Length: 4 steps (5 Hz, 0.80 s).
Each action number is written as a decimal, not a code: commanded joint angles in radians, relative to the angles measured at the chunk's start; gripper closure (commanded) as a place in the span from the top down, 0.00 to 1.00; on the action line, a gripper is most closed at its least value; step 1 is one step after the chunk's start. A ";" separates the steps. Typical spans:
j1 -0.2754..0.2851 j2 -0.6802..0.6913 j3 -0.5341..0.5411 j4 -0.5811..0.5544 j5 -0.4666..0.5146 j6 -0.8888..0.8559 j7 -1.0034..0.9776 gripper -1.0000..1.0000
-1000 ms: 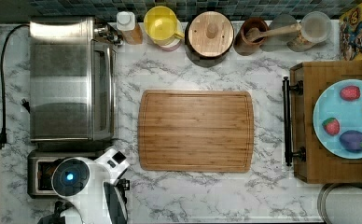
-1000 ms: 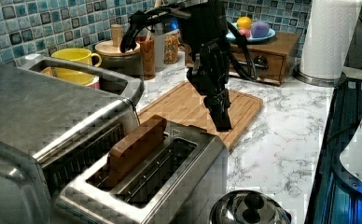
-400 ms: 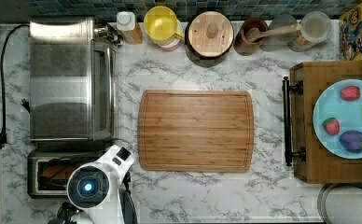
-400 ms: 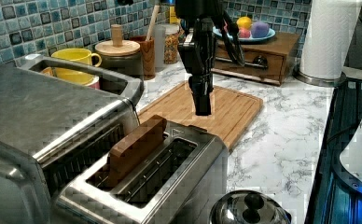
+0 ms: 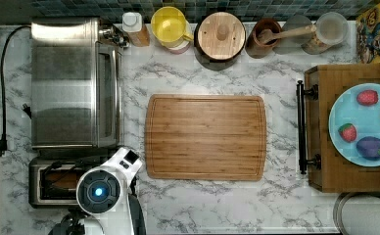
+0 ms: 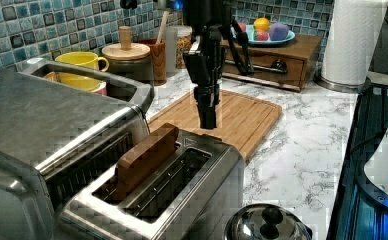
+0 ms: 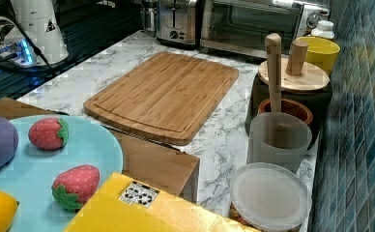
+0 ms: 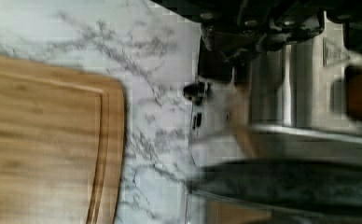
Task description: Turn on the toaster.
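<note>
Brushed-steel toaster (image 6: 182, 185) at the marble counter's (image 5: 217, 205) front corner beside the toaster oven (image 5: 73, 83), brown slice (image 6: 144, 157) upright in one slot. Black gripper (image 6: 207, 117) just above its end, fingers pressed together, holding nothing. No legible writing.

Toaster oven (image 5: 75, 83) crowds toaster (image 6: 157, 200); cutting board (image 5: 205, 137) side open.
</note>
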 commanded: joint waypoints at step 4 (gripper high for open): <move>-0.038 0.050 0.048 0.015 -0.124 0.017 0.205 0.00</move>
